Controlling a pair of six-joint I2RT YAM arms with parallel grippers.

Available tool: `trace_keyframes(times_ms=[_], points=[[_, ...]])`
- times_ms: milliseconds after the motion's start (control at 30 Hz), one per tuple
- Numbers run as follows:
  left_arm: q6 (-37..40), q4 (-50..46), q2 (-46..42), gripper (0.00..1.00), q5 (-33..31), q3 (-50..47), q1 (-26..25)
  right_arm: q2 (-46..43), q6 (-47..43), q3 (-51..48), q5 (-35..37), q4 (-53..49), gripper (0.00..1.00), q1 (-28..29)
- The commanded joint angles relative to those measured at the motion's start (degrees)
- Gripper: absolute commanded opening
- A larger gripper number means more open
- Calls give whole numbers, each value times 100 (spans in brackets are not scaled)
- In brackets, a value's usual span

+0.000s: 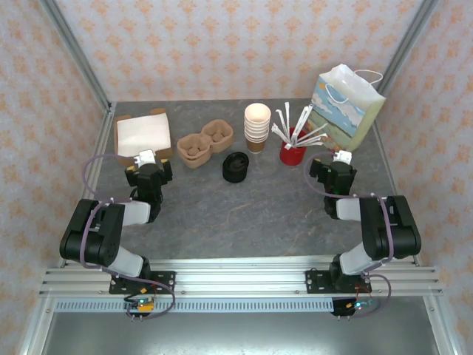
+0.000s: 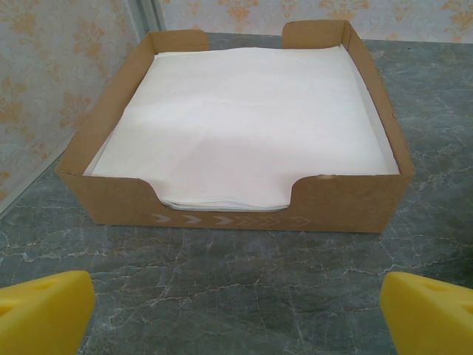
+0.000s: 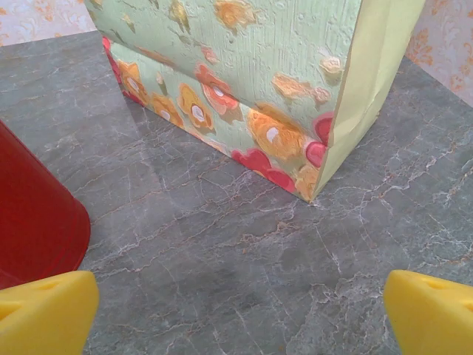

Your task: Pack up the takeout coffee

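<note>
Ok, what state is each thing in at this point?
Left gripper: open, empty.
Right gripper: open, empty.
Brown cardboard napkin box: filled with white napkins.
Floral paper gift bag: upright.
Stack of brown-and-white paper cups: upright, lidless.
Red cup of white stirrers: upright.
Brown pulp cup carrier: no cups in it.
Round black plastic lid: loose on the table.
</note>
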Motion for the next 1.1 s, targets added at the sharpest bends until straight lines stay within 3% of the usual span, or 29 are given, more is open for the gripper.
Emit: trace_keyframes(times_ms=[0, 967, 1067], points=[[39, 199, 2, 100, -203, -33, -23, 8, 47, -6, 64, 145, 99, -20], [13, 57, -136, 100, -176, -18, -15, -26, 57, -36, 141, 191, 99, -12], [141, 188, -316, 100, -26, -153, -29, -617, 231, 111, 584, -600, 99, -2]])
